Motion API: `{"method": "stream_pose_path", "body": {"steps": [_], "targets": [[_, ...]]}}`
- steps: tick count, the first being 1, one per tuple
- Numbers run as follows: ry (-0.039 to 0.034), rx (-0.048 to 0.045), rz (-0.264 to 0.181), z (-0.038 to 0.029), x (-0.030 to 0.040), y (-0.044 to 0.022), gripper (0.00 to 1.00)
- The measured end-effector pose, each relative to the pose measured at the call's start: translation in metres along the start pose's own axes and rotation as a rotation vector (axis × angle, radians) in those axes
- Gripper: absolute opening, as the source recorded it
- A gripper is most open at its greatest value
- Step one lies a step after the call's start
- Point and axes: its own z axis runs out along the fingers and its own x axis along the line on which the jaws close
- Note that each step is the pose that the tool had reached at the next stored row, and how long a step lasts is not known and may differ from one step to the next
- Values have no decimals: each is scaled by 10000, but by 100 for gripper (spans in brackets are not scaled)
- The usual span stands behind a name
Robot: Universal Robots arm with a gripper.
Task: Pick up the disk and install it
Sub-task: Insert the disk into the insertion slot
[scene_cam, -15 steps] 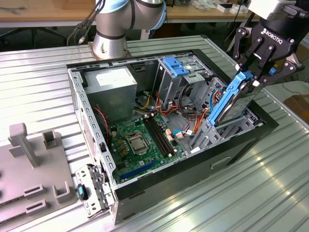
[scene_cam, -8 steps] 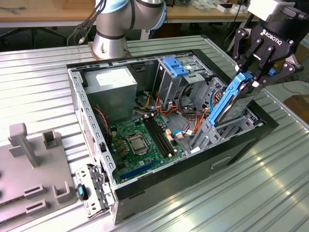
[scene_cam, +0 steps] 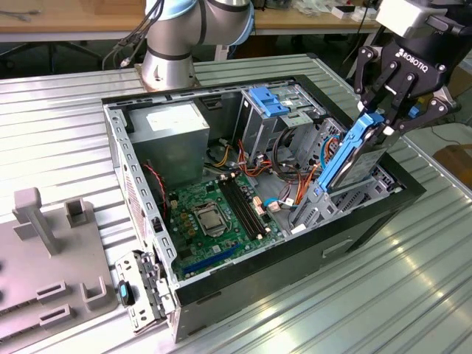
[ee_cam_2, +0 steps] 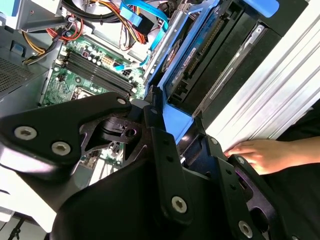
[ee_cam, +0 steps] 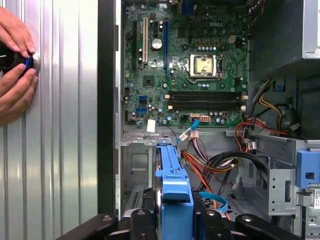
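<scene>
The disk [scene_cam: 352, 161], a silver-grey drive in a blue plastic bracket, stands tilted on edge over the drive cage at the exterior view's right end of the open computer case [scene_cam: 147, 214]. My gripper [scene_cam: 385, 122] is shut on the bracket's upper end. In the first wrist view the blue bracket of the disk [ee_cam: 173, 182] runs between my black fingers [ee_cam: 142, 216], above the cage floor. In the second wrist view the disk [ee_cam_2: 196, 62] slants down into the case beside the case's black wall.
The green motherboard [scene_cam: 214, 210] lies in the case floor, with loose cables [scene_cam: 284, 181] by the cage. A grey power-supply box [scene_cam: 177, 125] and a metal bay with blue tabs [scene_cam: 269, 103] sit at the back. A person's hands [ee_cam: 15, 65] rest on the ribbed table [scene_cam: 413, 295] beside the case.
</scene>
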Motion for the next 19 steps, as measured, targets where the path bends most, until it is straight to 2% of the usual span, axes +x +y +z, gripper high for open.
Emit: {"method": "stream_pose_path", "body": {"steps": [4, 9, 13, 15, 16, 17, 18, 19], "targets": [[-17, 9, 2, 9, 5, 0, 37], [-75, 185, 3, 9, 10, 9, 37], [-76, 175, 3, 9, 10, 10, 37], [-78, 78, 2, 10, 10, 8, 37], [-76, -72, 2, 9, 10, 4, 37], [-74, -308, 0, 9, 10, -4, 37], [-64, -585, -1, 9, 10, -8, 37], [-61, -703, -2, 10, 10, -10, 37]]}}
